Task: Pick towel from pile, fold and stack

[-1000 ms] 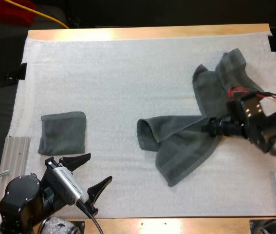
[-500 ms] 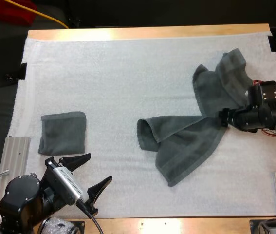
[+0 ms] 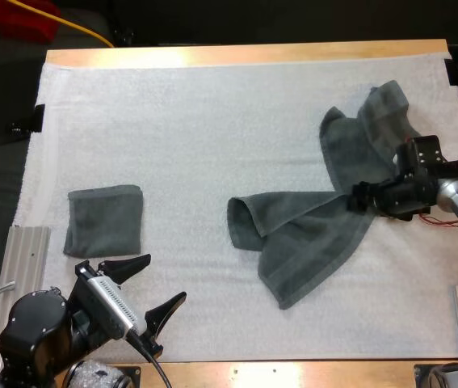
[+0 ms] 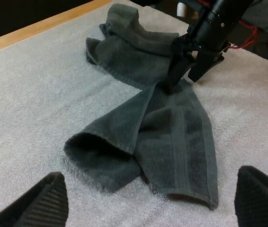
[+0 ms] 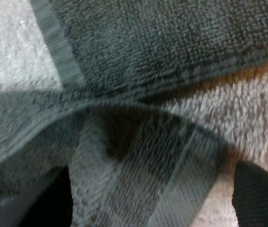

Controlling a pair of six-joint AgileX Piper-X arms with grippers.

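Observation:
Two crumpled dark grey-green towels lie spread over the right half of the white mat [image 3: 196, 121]. My right gripper [image 3: 359, 199] is down on the place where the two meet. In the right wrist view its fingers [image 5: 259, 198] stand wide apart over a raised fold of towel [image 5: 138, 142]. A folded towel [image 3: 105, 220] lies flat at the left of the mat. My left gripper [image 3: 161, 280] hovers open just right of and nearer than it. In the left wrist view, the right gripper [image 4: 186, 71] touches a crumpled towel [image 4: 162, 127].
Metal rails [image 3: 25, 250] flank the mat at its near left and near right corners. The wooden table edge [image 3: 245, 53] runs along the far side. A wide bare stretch of mat separates the folded towel from the two crumpled ones.
My right arm drew back toward the right edge and turned, then its gripper settled a little leftward onto where the two crumpled towels meet. The left arm and all three towels have not moved.

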